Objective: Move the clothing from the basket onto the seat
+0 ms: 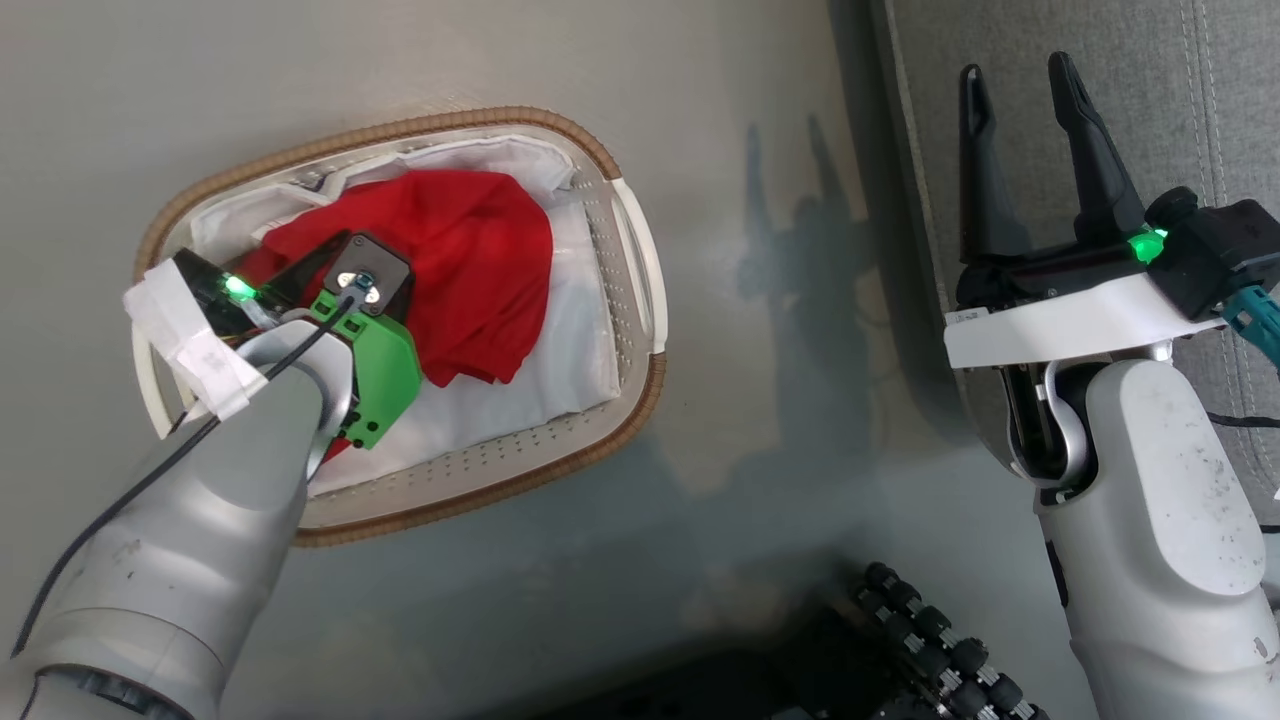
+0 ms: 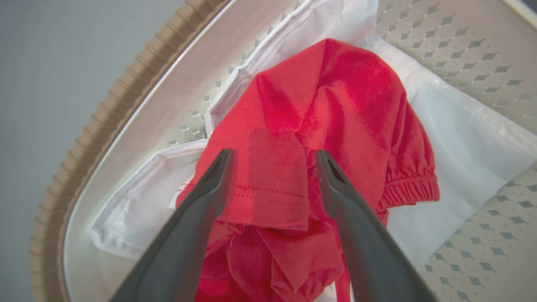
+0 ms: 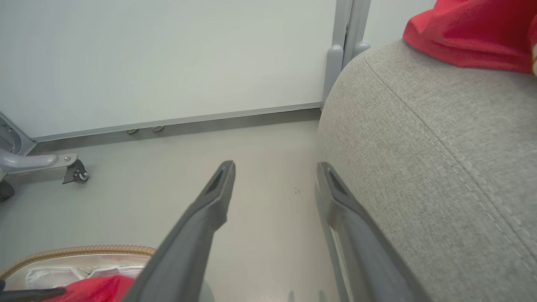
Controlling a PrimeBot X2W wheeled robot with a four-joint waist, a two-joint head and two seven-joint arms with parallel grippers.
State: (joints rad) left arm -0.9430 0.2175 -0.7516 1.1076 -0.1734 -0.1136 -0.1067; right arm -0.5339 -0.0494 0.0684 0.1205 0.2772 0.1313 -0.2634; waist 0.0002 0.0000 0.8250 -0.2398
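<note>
Left wrist view: the left gripper (image 2: 273,155) hangs spread wide and empty over the crumpled red shirt (image 2: 335,105), one finger on either side of a hemmed fold. The shirt lies on the white liner cloth (image 1: 560,330) in the basket (image 1: 480,115), on the floor (image 1: 760,300) at left. At right, the right gripper (image 1: 1016,70), also wide and empty, is at the left edge of the seat (image 1: 1230,120), where another red garment (image 3: 470,37) lies.

Pale grey forearms (image 1: 180,520), green bracket (image 1: 385,370), black cable (image 1: 150,483), dark right hand (image 1: 1015,65).
</note>
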